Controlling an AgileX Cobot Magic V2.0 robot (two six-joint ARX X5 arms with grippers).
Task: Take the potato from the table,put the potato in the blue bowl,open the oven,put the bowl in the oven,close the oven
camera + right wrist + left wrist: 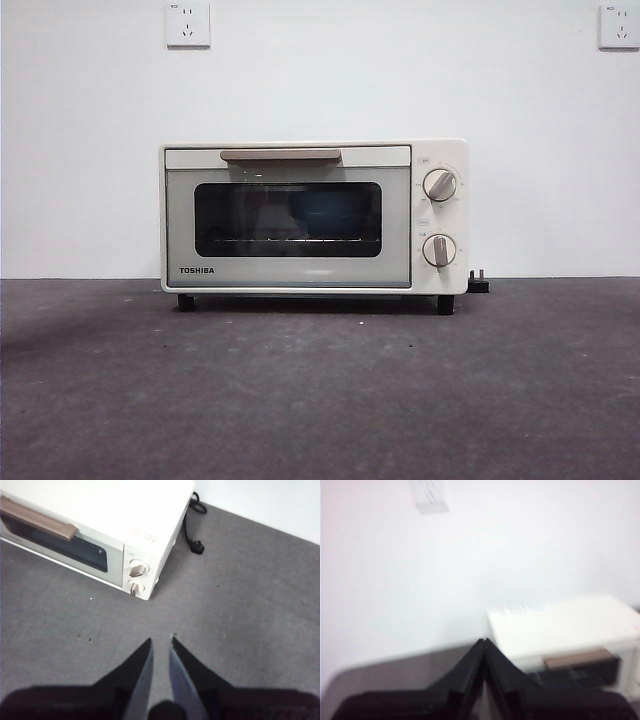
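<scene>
front: toshiba oven (313, 217) shut on table (320, 400), blue bowl (335, 215) dimly visible behind glass; potato unseen. left wrist: blurred, left gripper (484, 642) pressed together, raised beside oven. right wrist: right gripper (161, 642) slightly spread, empty. best confirm door seated flush.

Grey table (320, 400): oven (300, 215), black plug (479, 281).

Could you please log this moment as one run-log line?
oven: door shut | bowl: inside | left gripper: shut, empty | right gripper: slightly open, empty
</scene>
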